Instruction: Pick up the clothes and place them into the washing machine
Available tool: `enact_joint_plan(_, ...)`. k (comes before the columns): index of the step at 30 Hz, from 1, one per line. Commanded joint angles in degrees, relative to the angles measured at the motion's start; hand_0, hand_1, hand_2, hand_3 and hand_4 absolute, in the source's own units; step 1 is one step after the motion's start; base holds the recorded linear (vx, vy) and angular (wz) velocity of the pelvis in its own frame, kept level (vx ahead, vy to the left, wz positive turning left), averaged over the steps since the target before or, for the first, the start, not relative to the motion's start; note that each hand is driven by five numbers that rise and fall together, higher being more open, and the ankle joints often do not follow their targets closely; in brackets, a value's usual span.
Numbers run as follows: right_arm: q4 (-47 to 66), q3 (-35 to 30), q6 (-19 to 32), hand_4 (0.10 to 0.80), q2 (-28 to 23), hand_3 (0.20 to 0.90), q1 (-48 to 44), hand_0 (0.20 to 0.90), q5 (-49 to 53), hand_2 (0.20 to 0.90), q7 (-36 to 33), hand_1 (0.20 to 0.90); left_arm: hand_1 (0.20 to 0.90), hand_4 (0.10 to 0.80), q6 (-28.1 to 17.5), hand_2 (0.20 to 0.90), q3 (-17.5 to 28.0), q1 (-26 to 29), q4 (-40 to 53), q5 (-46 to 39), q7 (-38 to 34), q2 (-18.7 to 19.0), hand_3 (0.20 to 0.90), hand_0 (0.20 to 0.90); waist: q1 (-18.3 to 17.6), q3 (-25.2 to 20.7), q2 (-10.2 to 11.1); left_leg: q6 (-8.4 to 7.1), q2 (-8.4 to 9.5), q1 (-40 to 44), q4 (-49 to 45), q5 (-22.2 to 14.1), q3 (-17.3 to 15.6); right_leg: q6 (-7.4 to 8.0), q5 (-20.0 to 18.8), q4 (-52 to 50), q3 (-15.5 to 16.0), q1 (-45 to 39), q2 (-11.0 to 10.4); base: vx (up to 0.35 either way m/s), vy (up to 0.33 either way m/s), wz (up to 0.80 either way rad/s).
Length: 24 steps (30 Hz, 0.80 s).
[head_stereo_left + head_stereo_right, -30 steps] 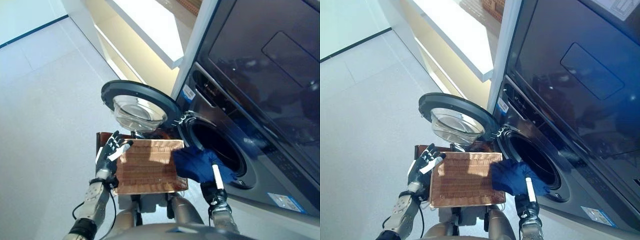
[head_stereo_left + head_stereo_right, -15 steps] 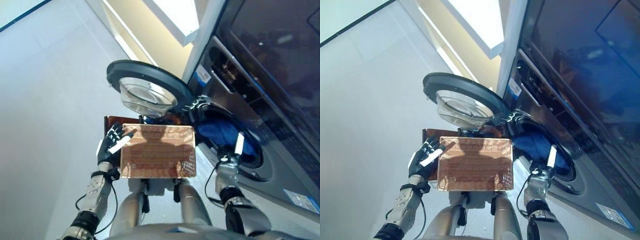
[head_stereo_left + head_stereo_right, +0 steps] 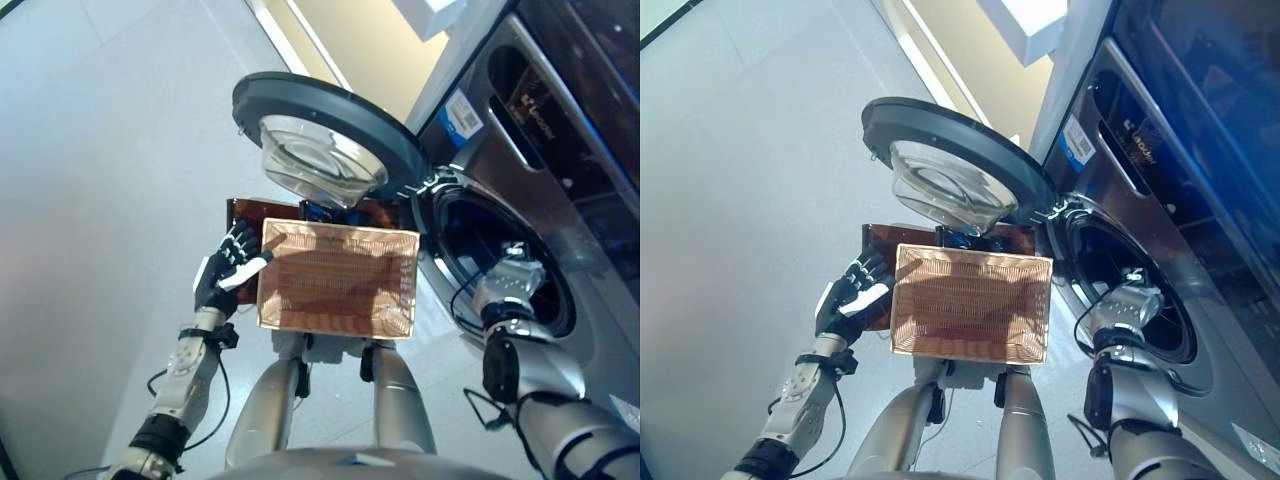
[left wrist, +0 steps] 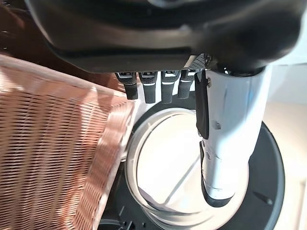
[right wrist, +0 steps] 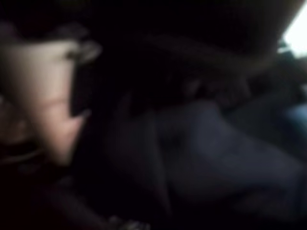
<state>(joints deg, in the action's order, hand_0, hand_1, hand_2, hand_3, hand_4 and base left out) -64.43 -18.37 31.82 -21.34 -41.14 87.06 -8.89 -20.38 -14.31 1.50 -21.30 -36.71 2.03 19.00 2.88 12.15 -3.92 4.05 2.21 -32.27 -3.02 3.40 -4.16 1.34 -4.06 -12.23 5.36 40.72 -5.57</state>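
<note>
Left robot hand (image 3: 228,275) fingers straight, apart, beside wicker basket (image 3: 338,280). Washer door (image 3: 325,145) swung open. Right robot hand (image 3: 512,282) reaches into drum (image 3: 495,245); fingers hidden, cannot tell. Dark cloth (image 5: 225,163) inside drum in right wrist view. Step: depositing. Next likely: let go, pull arm out.

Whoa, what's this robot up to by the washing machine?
It is loading laundry. Its right hand reaches into the round opening of the dark grey washing machine, whose round glass door is swung open. Dark blue cloth shows dimly inside the drum. The left hand rests open beside a brown woven wicker basket.
</note>
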Motion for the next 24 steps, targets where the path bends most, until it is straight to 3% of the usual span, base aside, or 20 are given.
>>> enact_joint_plan(1,1.9,0.6,7.2,0.3,-12.4,0.2,-5.1,0.2,-3.8,0.2,-2.9,0.2,0.9,0.8,-4.6,0.9,-0.1,-2.3,8.6,-0.7,0.2,2.9,0.9,0.9,0.5,-5.4,0.0,-2.39,1.3,-4.7,-0.8,-0.3,1.5,-0.13,2.2,0.3,0.7,1.5,0.5,0.0,0.0,0.0)
enact_joint_plan(9,-0.1,-0.7,10.3,0.3,-19.1,0.2,-9.4,0.2,-8.2,0.2,-12.0,0.2,0.9,0.8,-4.6,0.9,-0.4,-2.8,11.1,-0.1,-1.4,4.8,0.9,0.9,0.4,-5.8,-0.6,-2.69,1.27,-5.0,0.3,0.1,1.9,-0.12,2.6,-0.3,0.9,2.6,0.4,0.009,0.005,0.02)
enact_joint_plan(15,-5.3,-1.2,9.8,0.3,-24.7,0.2,-10.4,0.2,-12.3,0.2,-17.8,0.2,0.9,0.8,-4.7,0.9,0.2,-3.7,11.6,0.2,-2.2,5.6,0.9,0.9,0.2,-6.1,-1.0,-2.66,1.27,-5.4,0.9,0.3,2.0,-0.06,2.7,-0.3,1.0,3.2,0.4,0.001,0.005,-0.01)
enact_joint_plan(24,-5.1,-0.1,9.9,0.3,-23.8,0.2,-11.7,0.2,-11.0,0.2,-16.5,0.2,0.9,0.8,-5.4,0.9,-0.2,-3.7,12.0,-0.6,-2.1,5.7,0.9,0.9,-0.1,-6.2,-0.9,-2.58,1.0,-5.1,1.3,0.2,1.3,0.01,2.3,0.5,0.4,3.2,0.7,0.006,0.013,-0.07)
